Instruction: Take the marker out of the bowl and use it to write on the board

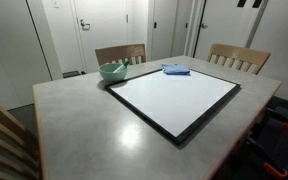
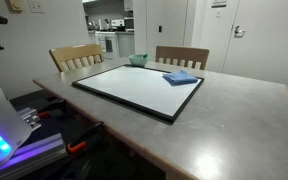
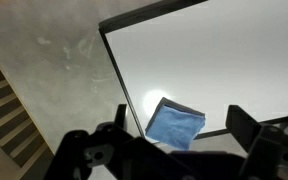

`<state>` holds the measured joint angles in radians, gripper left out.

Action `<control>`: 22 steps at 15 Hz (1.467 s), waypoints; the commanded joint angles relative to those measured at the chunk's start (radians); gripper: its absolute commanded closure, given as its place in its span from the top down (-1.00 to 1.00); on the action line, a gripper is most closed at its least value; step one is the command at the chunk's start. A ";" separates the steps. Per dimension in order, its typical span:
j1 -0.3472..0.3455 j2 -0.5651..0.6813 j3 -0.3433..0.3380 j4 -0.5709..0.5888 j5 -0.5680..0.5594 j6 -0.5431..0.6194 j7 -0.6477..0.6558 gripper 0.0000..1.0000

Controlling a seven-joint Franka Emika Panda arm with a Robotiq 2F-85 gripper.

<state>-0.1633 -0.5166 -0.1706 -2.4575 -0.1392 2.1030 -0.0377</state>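
Note:
The board [image 1: 174, 100] lies flat in the middle of the grey table, glossy white with a thin black frame, and shows in both exterior views [image 2: 139, 88]. The mint-green bowl [image 1: 112, 71] stands just off the board's far corner [image 2: 138, 59]. The marker sticks up out of the bowl. My gripper [image 3: 178, 112] hangs high above the board [image 3: 214, 60], open, with nothing between its fingers [image 3: 242, 125]. Its dark tips just show at the top edge of an exterior view [image 1: 249, 3]. The bowl is partly in the wrist view.
A folded blue cloth [image 1: 176, 69] lies on the board's far edge [image 2: 180, 77], straight below my gripper in the wrist view [image 3: 174, 125]. Two wooden chairs [image 1: 120, 52] [image 1: 237, 57] stand at the far side. Another chair back [image 1: 4, 140] is at the near corner.

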 commanded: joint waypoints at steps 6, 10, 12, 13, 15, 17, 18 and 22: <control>-0.007 0.001 0.006 0.002 0.004 -0.002 -0.003 1.00; -0.007 0.001 0.006 0.002 0.004 -0.002 -0.003 1.00; 0.005 0.010 -0.012 -0.002 0.025 0.015 -0.040 1.00; 0.015 0.017 -0.022 -0.002 0.035 0.028 -0.071 1.00; 0.043 0.044 -0.050 0.008 0.067 0.062 -0.166 1.00; 0.074 0.081 -0.076 0.024 0.105 0.089 -0.271 1.00; 0.091 0.100 -0.091 0.031 0.126 0.104 -0.326 1.00; 0.155 0.208 -0.140 0.079 0.204 0.144 -0.551 1.00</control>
<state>-0.0483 -0.4126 -0.2774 -2.4400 0.0071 2.2208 -0.4445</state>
